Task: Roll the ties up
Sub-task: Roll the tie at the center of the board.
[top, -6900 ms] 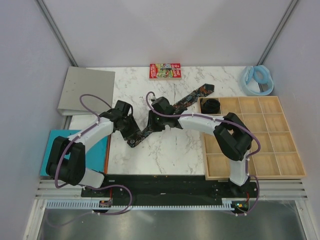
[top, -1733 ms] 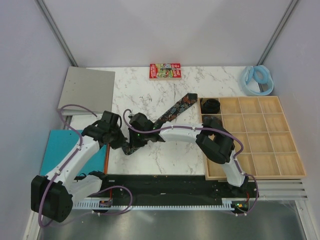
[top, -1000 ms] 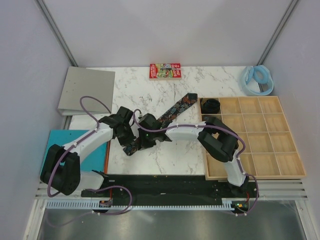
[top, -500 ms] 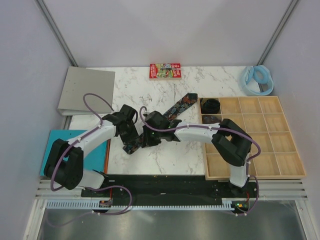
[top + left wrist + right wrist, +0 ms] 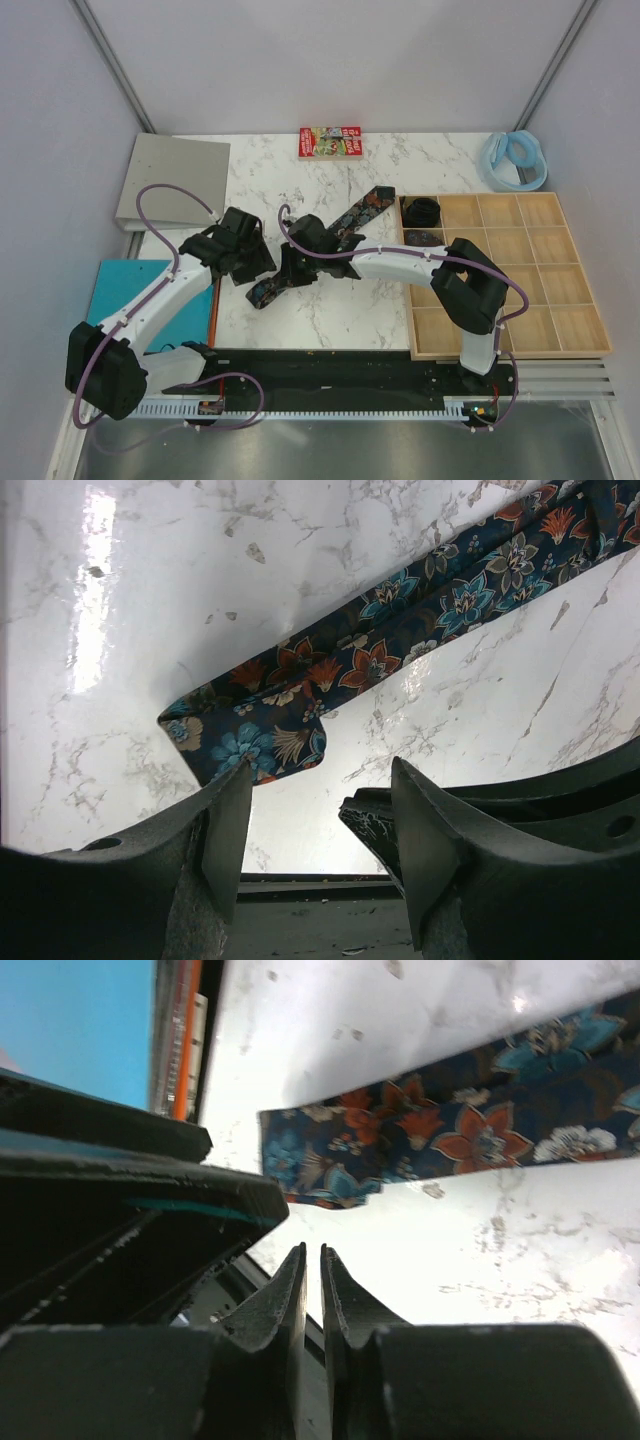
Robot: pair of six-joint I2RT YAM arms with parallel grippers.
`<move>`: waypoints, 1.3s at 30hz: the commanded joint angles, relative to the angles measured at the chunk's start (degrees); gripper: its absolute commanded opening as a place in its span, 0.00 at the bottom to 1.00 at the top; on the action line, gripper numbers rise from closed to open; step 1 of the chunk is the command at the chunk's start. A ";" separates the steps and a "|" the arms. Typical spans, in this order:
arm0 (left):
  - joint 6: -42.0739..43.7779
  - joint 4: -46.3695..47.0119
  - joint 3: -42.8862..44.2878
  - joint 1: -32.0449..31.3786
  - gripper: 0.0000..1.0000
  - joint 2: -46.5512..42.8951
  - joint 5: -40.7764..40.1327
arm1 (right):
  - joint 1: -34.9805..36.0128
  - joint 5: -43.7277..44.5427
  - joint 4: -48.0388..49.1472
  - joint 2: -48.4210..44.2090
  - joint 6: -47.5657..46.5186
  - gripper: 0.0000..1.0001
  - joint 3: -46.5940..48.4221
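Observation:
One of the ties (image 5: 360, 212), dark with a floral print, lies flat as a diagonal strip on the marble. Its narrow end (image 5: 250, 735) is just past my left gripper (image 5: 320, 770), which is open and holds nothing. From above, the left gripper (image 5: 257, 268) sits just behind that end. My right gripper (image 5: 311, 1250) is shut and empty, hovering near the same end of the tie (image 5: 450, 1140). In the top view the right gripper (image 5: 286, 276) is over the strip. A rolled tie (image 5: 422, 211) sits in the wooden tray's far-left compartment.
The wooden compartment tray (image 5: 540, 290) fills the right side. A red printed box (image 5: 329, 141) lies at the back, a pale blue ring (image 5: 514, 160) at the back right. A grey board (image 5: 172, 180) and a teal mat (image 5: 120, 300) lie on the left.
The left gripper has opened wider and risen, drawing back a little to the left. The right gripper has shifted and closed.

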 commanded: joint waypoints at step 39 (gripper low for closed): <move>-6.04 0.68 -17.47 5.56 0.59 -21.91 2.29 | -5.97 -8.58 2.32 14.40 -1.33 0.16 10.70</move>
